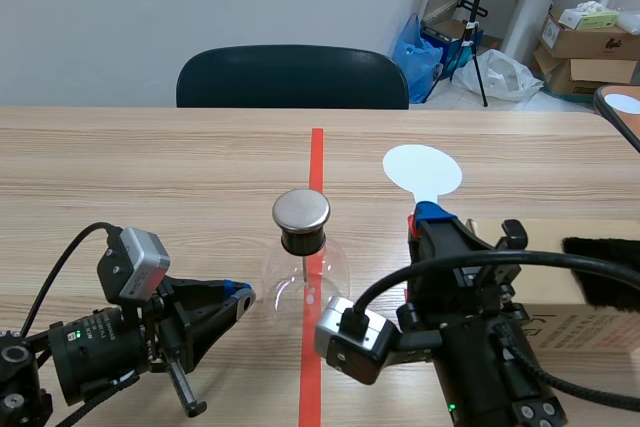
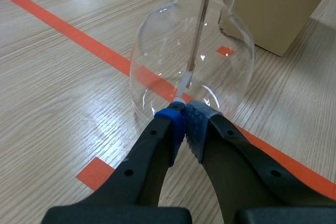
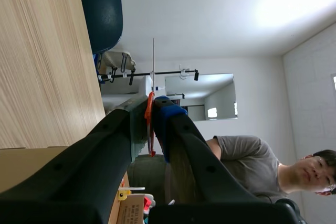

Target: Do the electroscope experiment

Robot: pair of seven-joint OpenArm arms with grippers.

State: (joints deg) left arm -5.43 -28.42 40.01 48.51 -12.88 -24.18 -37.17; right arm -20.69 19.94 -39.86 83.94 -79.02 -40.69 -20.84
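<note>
Low-set left hand, fingers pressed together, right hand rolled sideways, fingers pinched on white disc

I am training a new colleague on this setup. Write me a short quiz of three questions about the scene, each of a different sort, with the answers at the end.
1. True or false: the left gripper is open around the electroscope flask.
2. What is in the right gripper? A) a white round paddle; B) a glass rod; C) nothing.
3. Fill in the missing word: the cardboard box lies on the robot's ____ side.

Key
1. False: its fingers are shut, with the tips just short of the flask.
2. A.
3. right.
</note>
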